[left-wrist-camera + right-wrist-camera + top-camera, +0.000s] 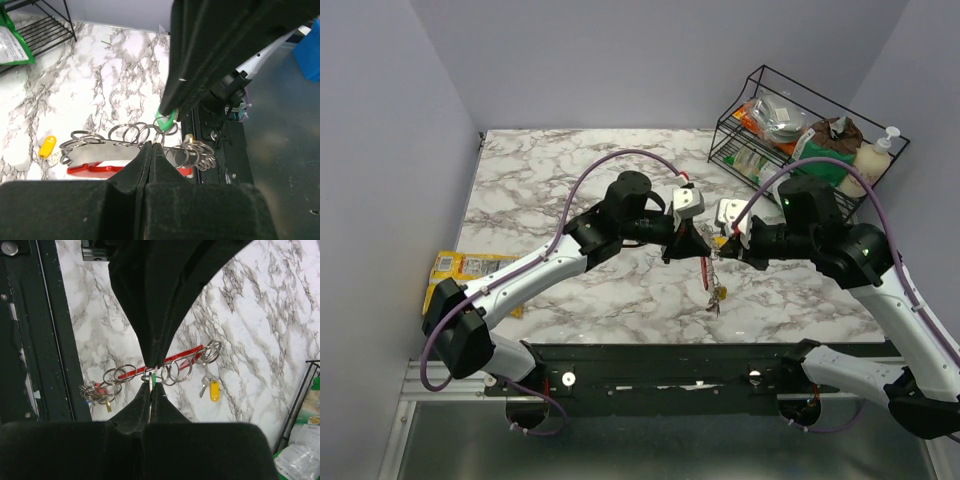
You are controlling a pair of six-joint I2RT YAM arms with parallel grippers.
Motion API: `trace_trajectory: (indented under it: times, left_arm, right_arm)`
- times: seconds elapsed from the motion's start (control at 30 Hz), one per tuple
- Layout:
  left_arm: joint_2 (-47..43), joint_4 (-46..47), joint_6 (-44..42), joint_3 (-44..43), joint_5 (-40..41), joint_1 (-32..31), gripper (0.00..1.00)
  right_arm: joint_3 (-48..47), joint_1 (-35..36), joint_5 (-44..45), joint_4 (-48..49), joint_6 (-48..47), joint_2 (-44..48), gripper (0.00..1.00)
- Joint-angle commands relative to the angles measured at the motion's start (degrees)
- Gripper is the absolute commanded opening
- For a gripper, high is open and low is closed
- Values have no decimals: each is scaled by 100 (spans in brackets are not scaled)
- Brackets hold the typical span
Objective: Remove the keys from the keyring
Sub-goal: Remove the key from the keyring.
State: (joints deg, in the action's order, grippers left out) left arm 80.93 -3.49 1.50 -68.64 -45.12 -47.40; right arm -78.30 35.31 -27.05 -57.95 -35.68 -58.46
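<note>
Two grips: left end effector (151,145) clamps red-grey keyring (97,154), right end effector (151,377) pinches green-tagged key (165,120).

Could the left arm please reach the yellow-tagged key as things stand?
Probably not yet: the left end effector is shut on the keyring while the right end effector pinches the green-tagged key. The yellow-tagged key appears to lie apart, uncovered, so only that grip stands in the way.

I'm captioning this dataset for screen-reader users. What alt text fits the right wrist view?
The right gripper pinches a green-tagged key on a red keyring strung with metal rings over a marble table; the left gripper grips the keyring from the opposite side. A yellow-tagged key sits near one end.
</note>
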Motion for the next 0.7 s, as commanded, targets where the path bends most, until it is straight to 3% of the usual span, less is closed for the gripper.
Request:
trace_trajectory:
  times: [0.0,0.23,0.67]
  left_arm:
    - [213,-258,298,-53,662,20,0]
    - [292,-258,342,-70,918,20,0]
    - [161,-223,246,17,461,38,1]
  right_arm:
    - [-212,274,243,30,-325,80,1]
    - [-229,415,568,179,-334,63,1]
    - [-220,494,1378,373,-404,62,1]
